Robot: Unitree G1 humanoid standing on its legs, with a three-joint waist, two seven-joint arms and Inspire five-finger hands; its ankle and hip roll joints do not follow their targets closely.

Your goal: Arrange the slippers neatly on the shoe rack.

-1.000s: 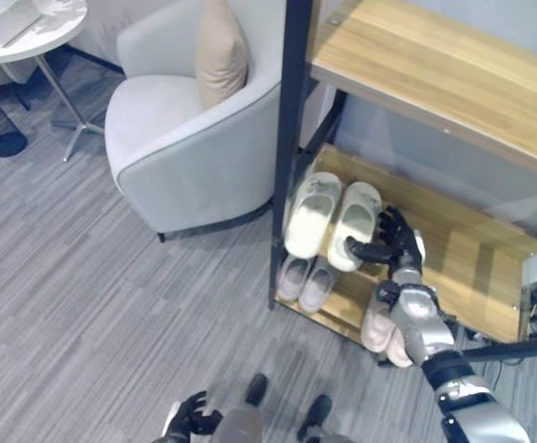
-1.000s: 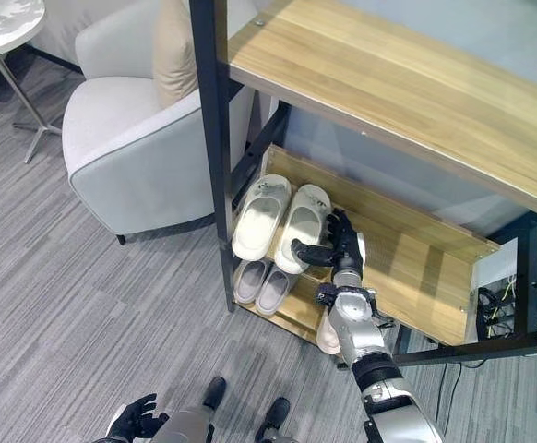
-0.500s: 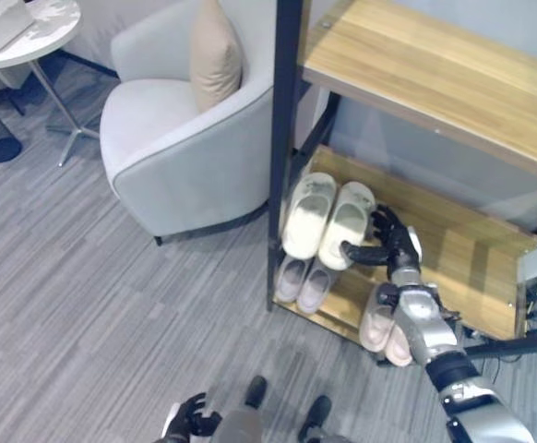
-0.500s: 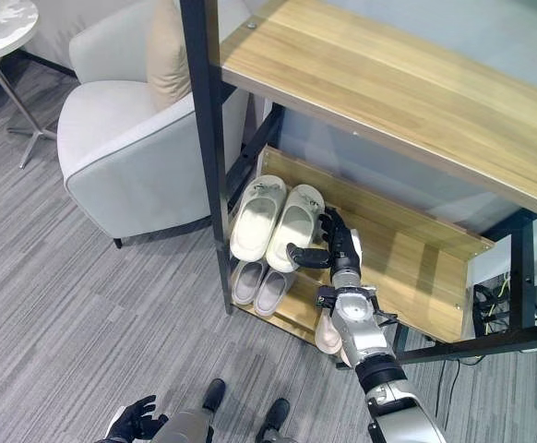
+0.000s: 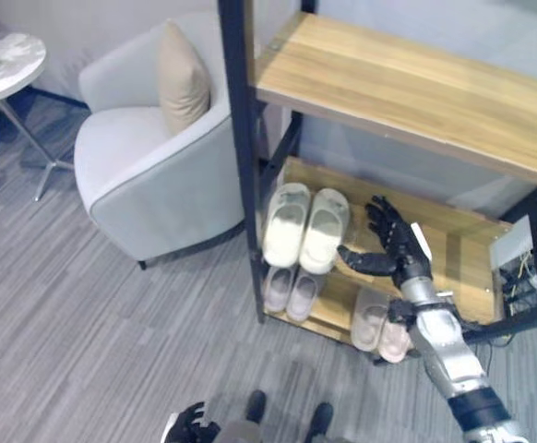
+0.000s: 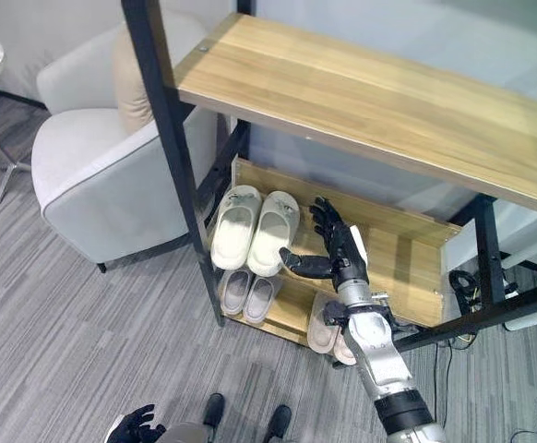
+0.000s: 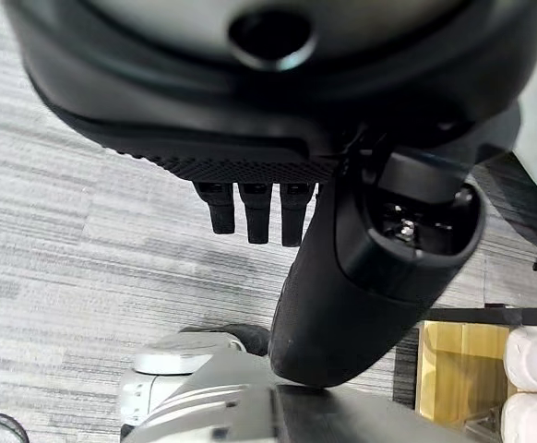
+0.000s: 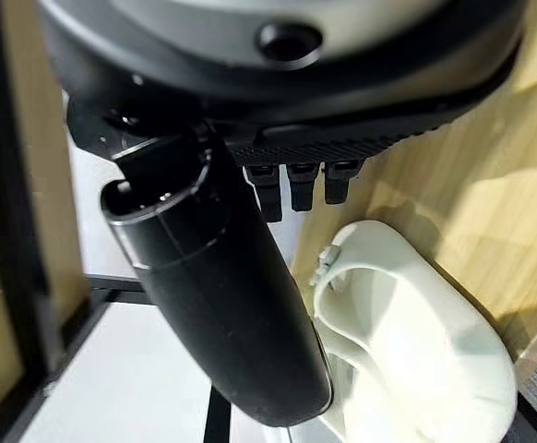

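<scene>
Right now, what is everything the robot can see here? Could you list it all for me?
Large slippers: two, cream, side by side on the rack's middle shelf, left end.
Small slippers: two, pale pinkish grey, bottom shelf, under the large pair.
Pink slippers: two, pale pink, bottom shelf, further right.
Shoe rack: one, wooden shelves in a black frame.
Armchair: one, light grey, left of the rack.
Cushion: one, beige, upright on the armchair.
Side table: one, white top, far left.
Floor: grey striped carpet.
Right hand: dark, fingers spread, just right of the large slippers.
Left hand: dark, low at the bottom edge, holding nothing.
</scene>
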